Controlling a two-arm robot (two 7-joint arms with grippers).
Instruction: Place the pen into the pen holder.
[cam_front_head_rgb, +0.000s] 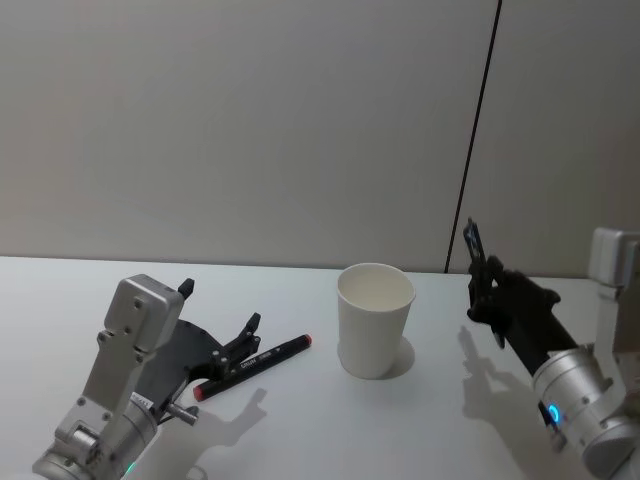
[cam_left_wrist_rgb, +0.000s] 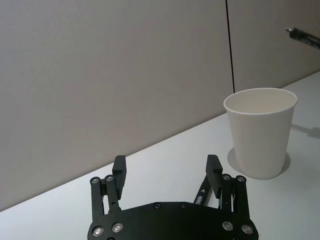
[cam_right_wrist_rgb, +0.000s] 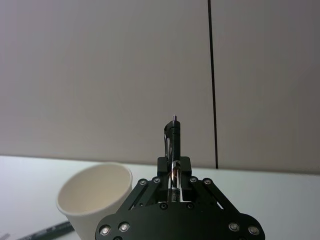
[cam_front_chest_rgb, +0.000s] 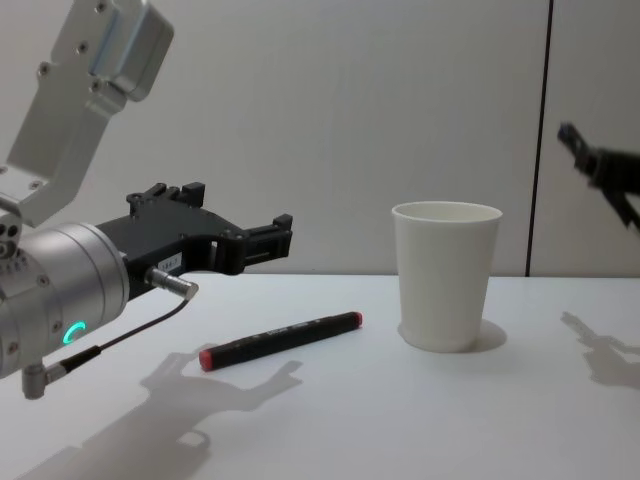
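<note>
The pen holder, a white paper cup, stands upright mid-table. My right gripper hovers to its right, above the table, shut on a thin dark pen that points upward. The pen's tip also shows in the chest view. A black marker with a red end lies flat on the table left of the cup. My left gripper is open and hangs just above the marker's red-end half, holding nothing.
The white table runs up to a plain grey wall with a dark vertical seam. Bare tabletop lies in front of the cup and between the cup and the right arm.
</note>
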